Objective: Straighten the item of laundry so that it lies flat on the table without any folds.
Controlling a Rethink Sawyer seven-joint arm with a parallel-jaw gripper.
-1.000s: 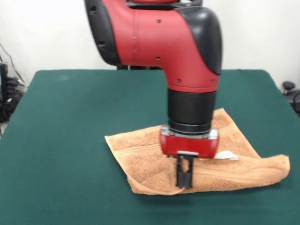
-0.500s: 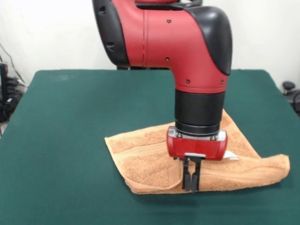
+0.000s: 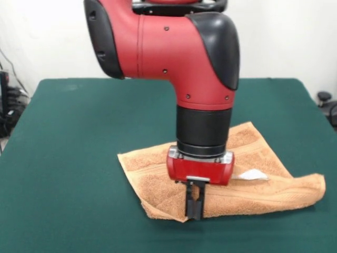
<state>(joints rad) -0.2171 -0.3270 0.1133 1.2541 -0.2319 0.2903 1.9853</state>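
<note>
The orange-tan towel (image 3: 152, 182) lies crumpled on the green table (image 3: 68, 158), right of centre near the front edge. Its front part is doubled over in a long fold, and one corner reaches out to the right. A band stripe runs along it, and the white label (image 3: 251, 174) shows just right of the wrist. My gripper (image 3: 194, 213) points straight down with its tips on the towel's front folded edge. Its fingers stand close together, shut. I cannot tell whether any cloth is pinched between them. The arm hides the towel's middle.
The red and black arm comes down from the top centre and covers part of the far table. A dark object (image 3: 324, 97) sits off the table's right edge, and cables (image 3: 8, 105) hang at the left.
The gripper moved right along the towel's front edge, then back left past where it started. The towel has hardly shifted; its front left edge looks pulled down slightly.
</note>
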